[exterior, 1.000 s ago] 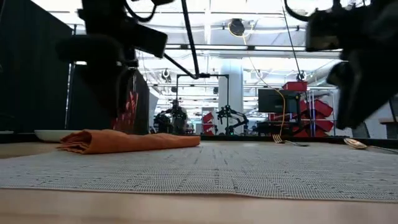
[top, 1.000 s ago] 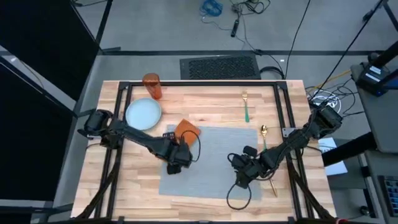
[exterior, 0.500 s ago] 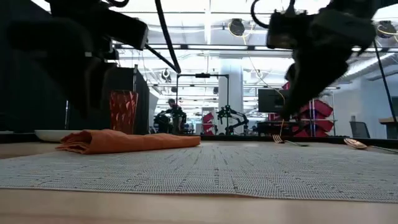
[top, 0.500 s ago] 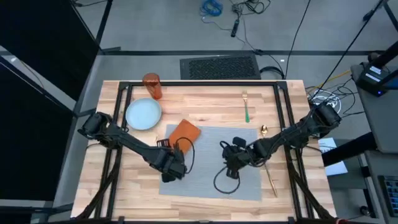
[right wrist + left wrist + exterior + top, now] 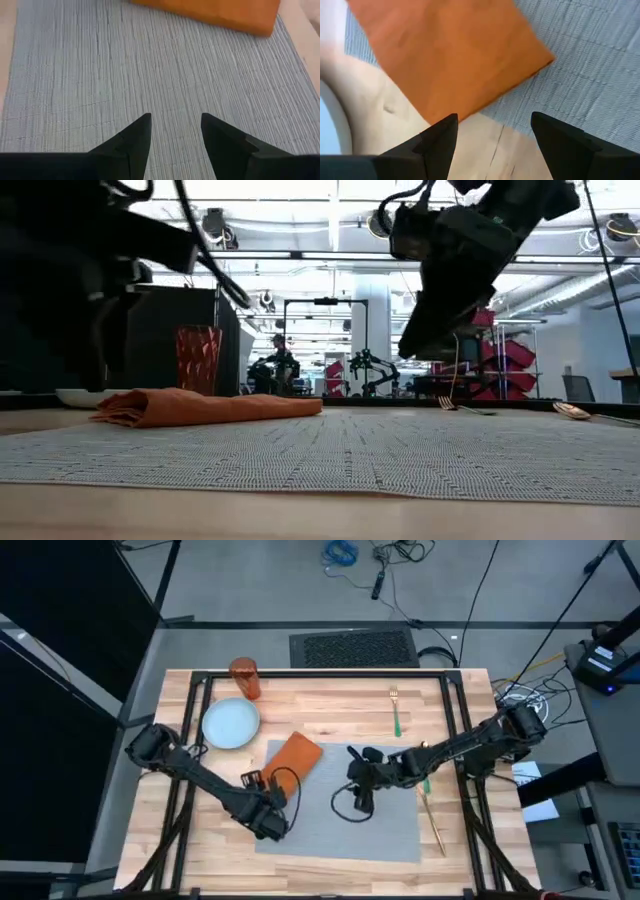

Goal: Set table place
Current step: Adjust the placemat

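Right hand (image 5: pixel 357 765) shifted toward napkin (image 5: pixel 293 755), one plate (image 5: pixel 231 724), one tumbler (image 5: pixel 245 678)

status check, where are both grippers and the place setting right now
Left gripper open, empty, near placemat's near-left corner. Right gripper open, empty, over mat middle. Napkin overlaps mat's far-left corner; plate off mat.

No readable text (anywhere shown).
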### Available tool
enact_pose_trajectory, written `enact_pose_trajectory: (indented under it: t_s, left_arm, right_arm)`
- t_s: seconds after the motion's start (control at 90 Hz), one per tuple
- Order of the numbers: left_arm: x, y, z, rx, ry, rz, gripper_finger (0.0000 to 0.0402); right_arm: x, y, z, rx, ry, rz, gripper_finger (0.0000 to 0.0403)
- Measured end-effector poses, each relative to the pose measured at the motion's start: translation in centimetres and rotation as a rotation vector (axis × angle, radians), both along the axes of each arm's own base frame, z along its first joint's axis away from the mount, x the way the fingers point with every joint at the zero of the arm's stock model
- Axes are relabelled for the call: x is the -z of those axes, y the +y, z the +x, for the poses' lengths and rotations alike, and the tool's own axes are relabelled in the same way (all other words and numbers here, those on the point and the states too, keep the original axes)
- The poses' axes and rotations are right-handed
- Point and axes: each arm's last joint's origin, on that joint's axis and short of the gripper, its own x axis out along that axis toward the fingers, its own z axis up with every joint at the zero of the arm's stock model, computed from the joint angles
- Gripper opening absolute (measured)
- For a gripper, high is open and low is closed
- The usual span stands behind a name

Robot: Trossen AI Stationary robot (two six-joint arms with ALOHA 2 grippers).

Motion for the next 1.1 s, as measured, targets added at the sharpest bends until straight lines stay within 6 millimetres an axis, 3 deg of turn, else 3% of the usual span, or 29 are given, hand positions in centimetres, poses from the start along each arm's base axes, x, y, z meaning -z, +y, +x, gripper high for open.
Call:
enact_pose_trajectory:
  t_s: [0.144, 0.411, 0.867, 1.1]
  left_arm:
    - [-0.1, -0.3, -0.3, -0.003, -0.056, 0.08, 0.0242]
    - [0.0, -0.5, -0.3, 0.02, -0.039, 0.058, 0.0242]
    - [-0.1, -2.4, -1.5, 0.122, -0.067, 0.104, 0.0242]
    - [2.6, -1.6, -2.6, 0.097, -0.063, 0.1, 0.0242]
  right_arm:
    - [-0.1, -0.4, 0.3, -0.014, -0.021, 0.004, 0.0159]
    - [-0.2, -0.7, 0.4, -0.038, -0.024, 0.004, 0.0159]
    - [-0.4, -1.1, 0.7, -0.063, -0.055, -0.026, 0.0159]
    - [-0.5, -1.1, 0.9, -0.074, -0.076, -0.032, 0.0159]
